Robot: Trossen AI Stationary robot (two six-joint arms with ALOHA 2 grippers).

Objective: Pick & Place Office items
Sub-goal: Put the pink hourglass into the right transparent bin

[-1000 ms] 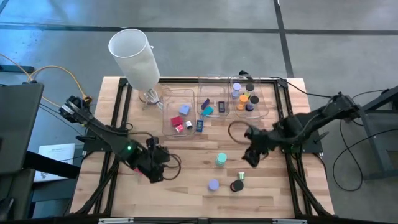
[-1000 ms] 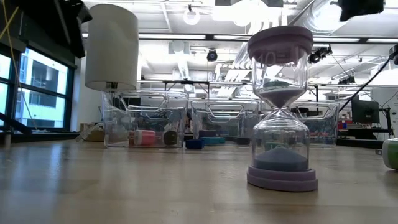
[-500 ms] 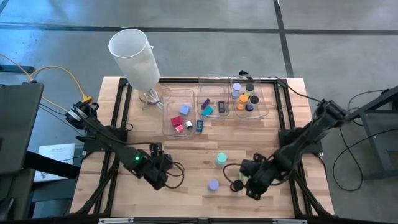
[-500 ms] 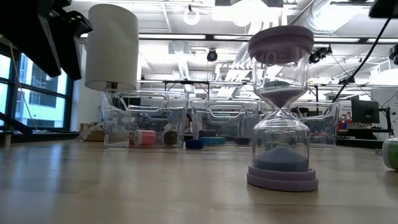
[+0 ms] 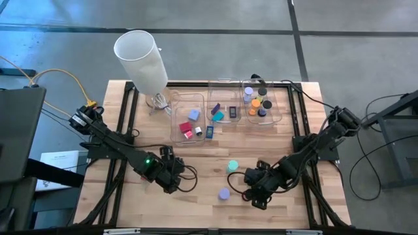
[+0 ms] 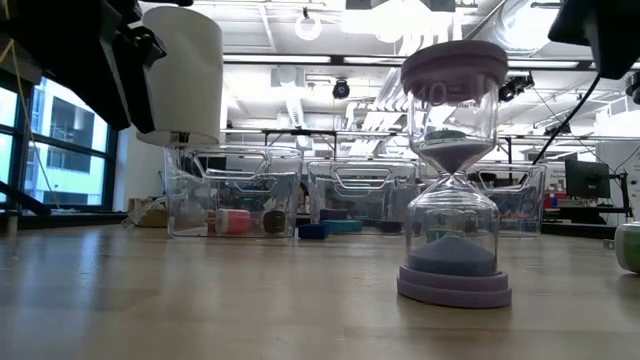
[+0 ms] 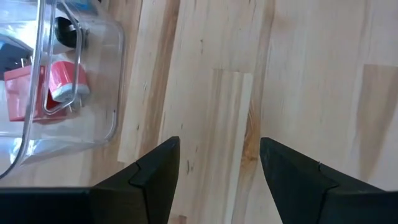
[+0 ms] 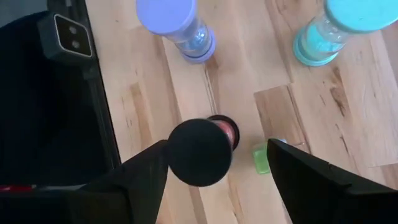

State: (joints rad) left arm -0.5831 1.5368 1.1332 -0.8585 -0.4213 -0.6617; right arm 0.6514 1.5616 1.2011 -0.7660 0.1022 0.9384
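Three small sand timers stand upright on their bases on the wood near the front. One is lavender point(image 5: 224, 194), one teal point(image 5: 232, 166), and one has a black top and red sand point(image 8: 202, 152). A small green piece point(image 8: 261, 157) lies beside the black one. My right gripper point(image 8: 217, 144) hangs open above the black-topped timer, pointing steeply down, one finger on either side and apart from it. My left gripper point(image 7: 219, 143) is open over bare wood at the front left point(image 5: 175, 183). More small pieces lie in the clear bins.
Three clear bins point(image 5: 187, 117) point(image 5: 224, 108) point(image 5: 261, 104) stand in a row at the far middle, holding red, lavender, blue, teal, orange and black pieces. A tall white cylinder point(image 5: 140, 59) stands at the far left. A black frame rail point(image 8: 93, 81) runs near the right gripper.
My right gripper has swung from the middle right toward the near edge and the left, sunk, and rolled its wrist. It now stands over the black-topped timer, still open. My left gripper has sunk a little and drifted toward the right. The timers have not moved.
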